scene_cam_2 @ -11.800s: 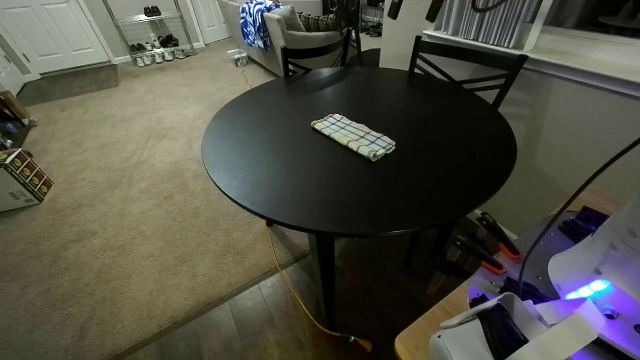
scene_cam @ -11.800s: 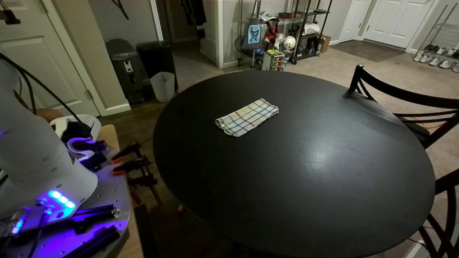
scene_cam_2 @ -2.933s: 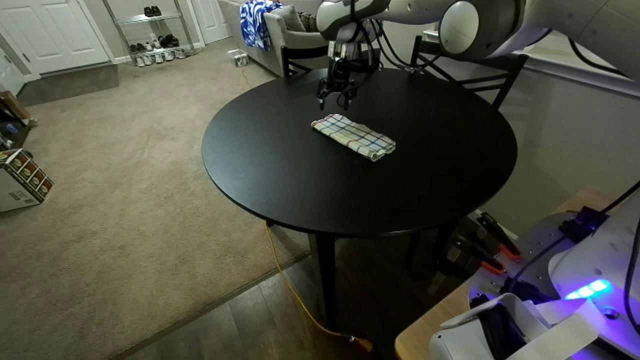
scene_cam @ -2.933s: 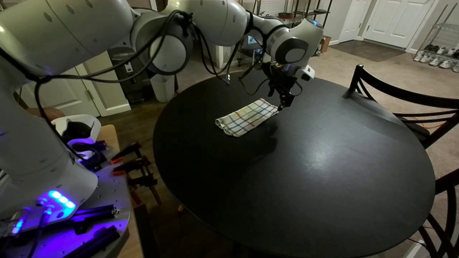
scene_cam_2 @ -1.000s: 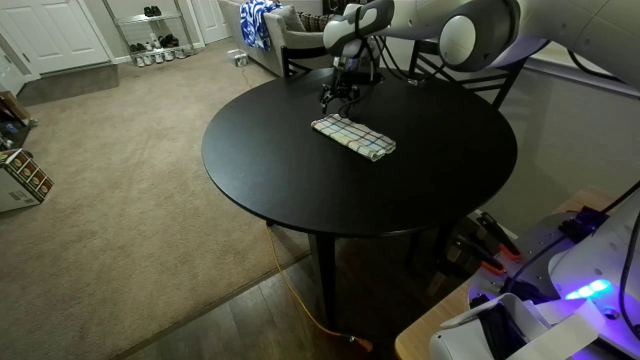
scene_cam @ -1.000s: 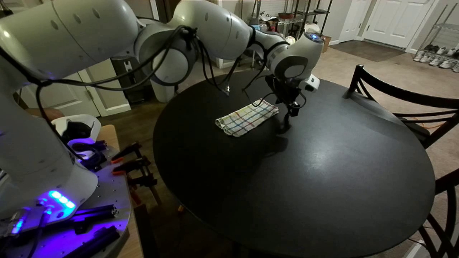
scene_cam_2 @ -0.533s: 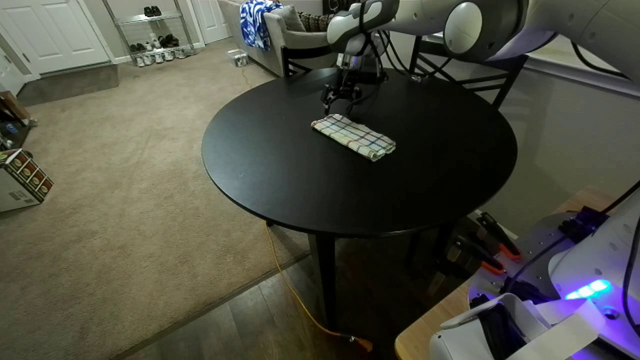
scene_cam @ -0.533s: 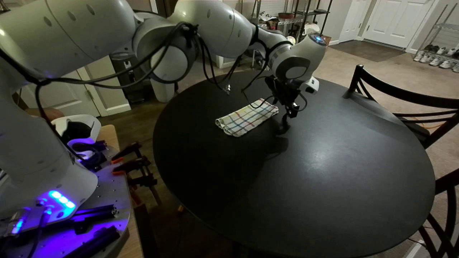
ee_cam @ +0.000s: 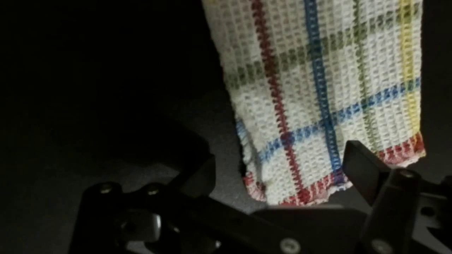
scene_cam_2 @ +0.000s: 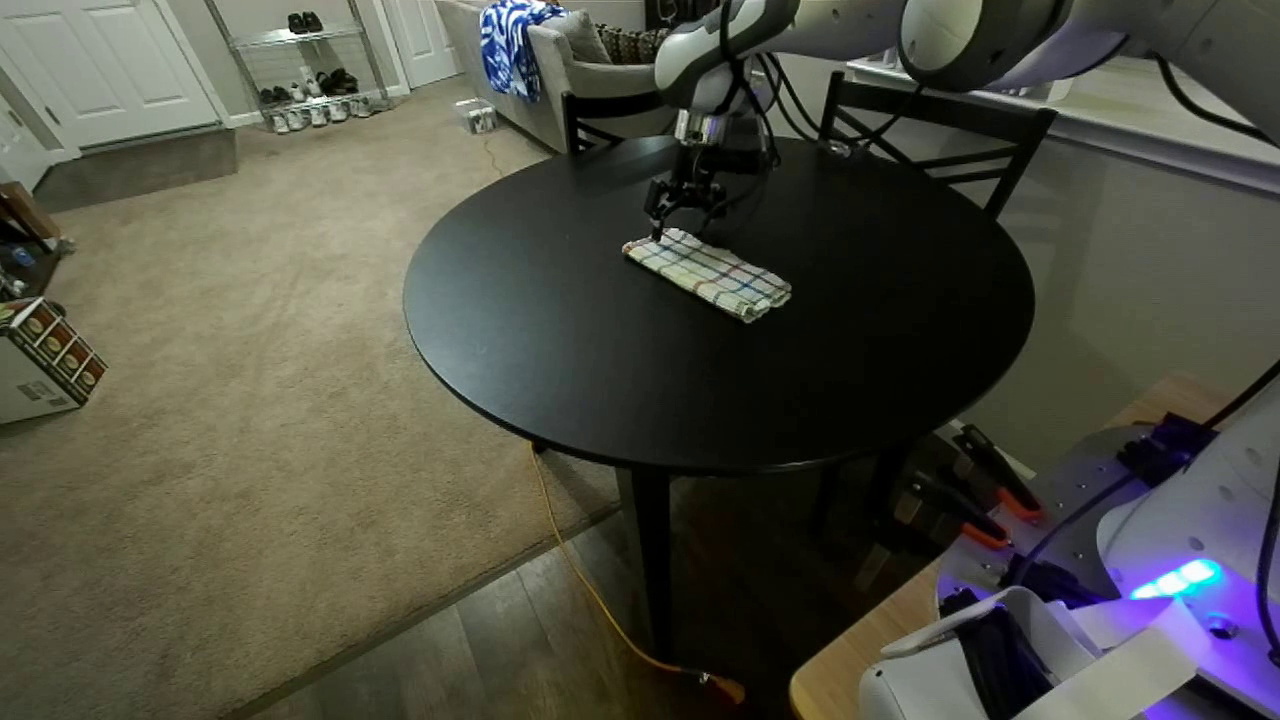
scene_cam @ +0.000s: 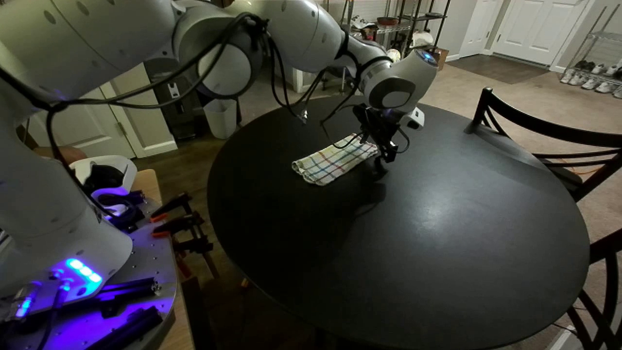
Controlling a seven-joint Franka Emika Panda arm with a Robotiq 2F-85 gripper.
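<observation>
on the smooth, round black desk (scene_cam: pixel 437 262) lies a folded oblong off-white cloth (ee_cam: pixel 303 91) of nubby, waffle-like weave, checked in red, blue, green and yellow, its short end red-banded and slightly ragged. just at that end, the black end effector (ee_cam: pixel 279 164) of angular metal links stands wide, its flat, blocky fingers (ee_cam: pixel 363 173) well apart; in the wrist view one overlaps the cloth's end, though contact cannot be made out. above it is a rounded, glossy white robot arm (scene_cam: pixel 296 34), slung with looping black cables (scene_cam: pixel 255 22). a curved-backed black chair (scene_cam: pixel 554 129) stands at the desk's edge.
</observation>
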